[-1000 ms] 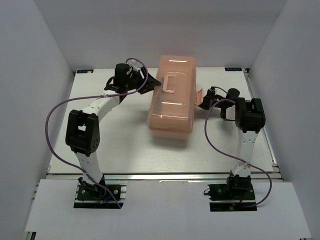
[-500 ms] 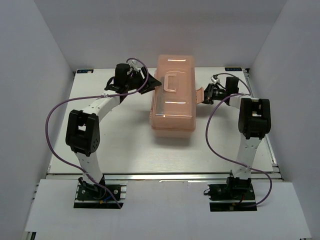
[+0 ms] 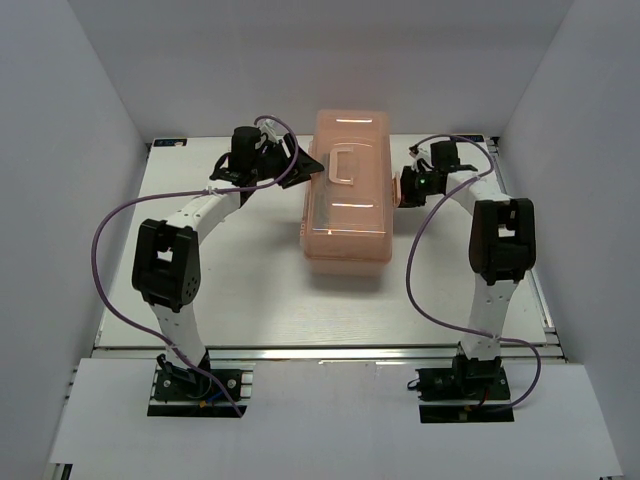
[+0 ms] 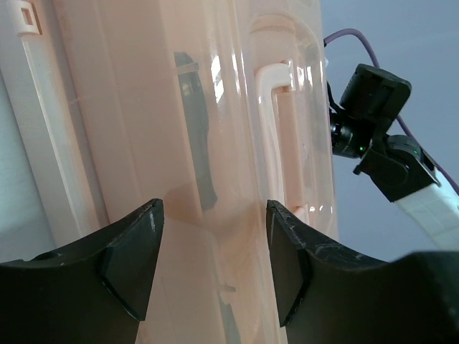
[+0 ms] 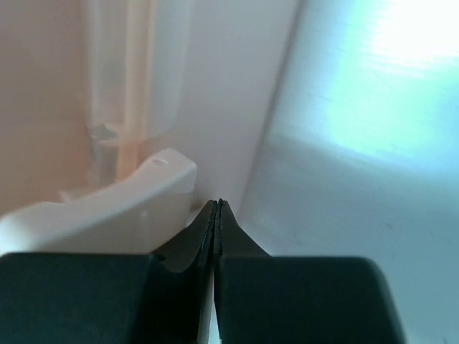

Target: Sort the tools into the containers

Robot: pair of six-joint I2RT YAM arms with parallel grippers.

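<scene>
The salmon-pink translucent plastic toolbox point(image 3: 345, 200) is sitting with its lid down on the white desk point(image 3: 250, 290), between the two claws. Its long side is filling the space just ahead of the left claw point(image 4: 213, 208), whose black fingers are standing spread wide, released and grasping nothing. The pale latch flap point(image 5: 107, 208) is lying just beside the tips of the right claw point(image 5: 216, 204), whose fingers are pressing together, clenched on nothing.
</scene>
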